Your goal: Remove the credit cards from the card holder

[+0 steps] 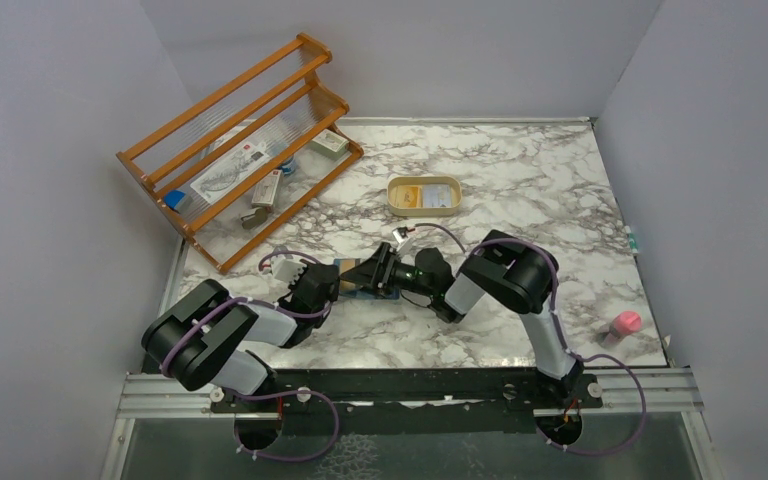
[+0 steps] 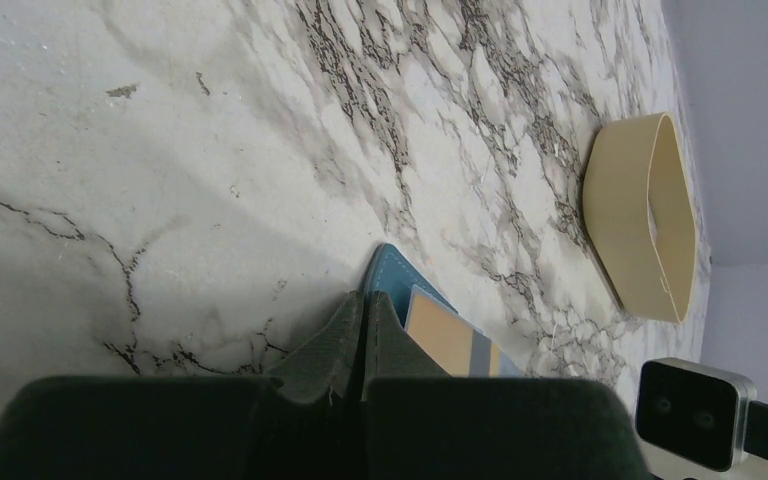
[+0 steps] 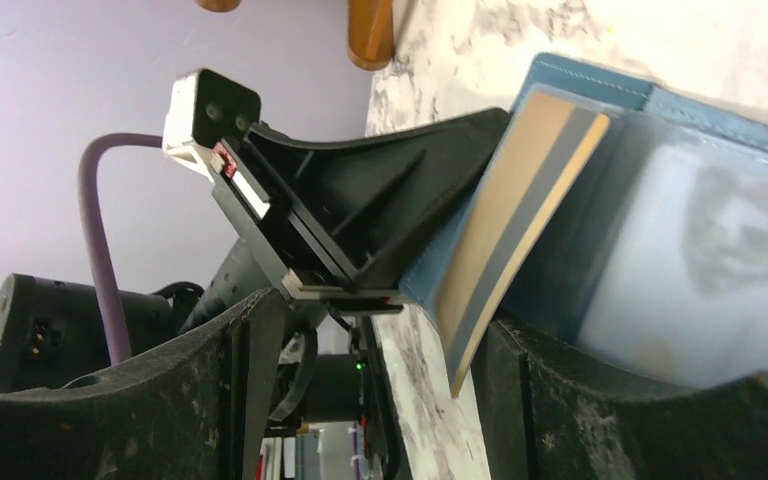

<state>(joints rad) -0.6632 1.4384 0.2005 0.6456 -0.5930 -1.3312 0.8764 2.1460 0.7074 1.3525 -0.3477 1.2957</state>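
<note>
The teal card holder (image 1: pixel 360 292) lies open on the marble table between both arms. My left gripper (image 2: pixel 368 300) is shut, its tips pressing on the holder's corner (image 2: pixel 392 272). It also shows in the top view (image 1: pixel 335 283). A yellow credit card with a dark stripe (image 3: pixel 505 210) sticks out of the holder, bent, and shows in the left wrist view (image 2: pixel 450 340). My right gripper (image 3: pixel 380 390) is open, its fingers either side of that card's free end, the right finger nearest it. The pale blue-white area is a clear plastic pocket.
A cream tray (image 1: pixel 425 195) holding something yellow stands behind the holder. A wooden rack (image 1: pixel 240 150) with white packets stands at the back left. A pink object (image 1: pixel 625 322) lies at the front right. Grey walls close in three sides.
</note>
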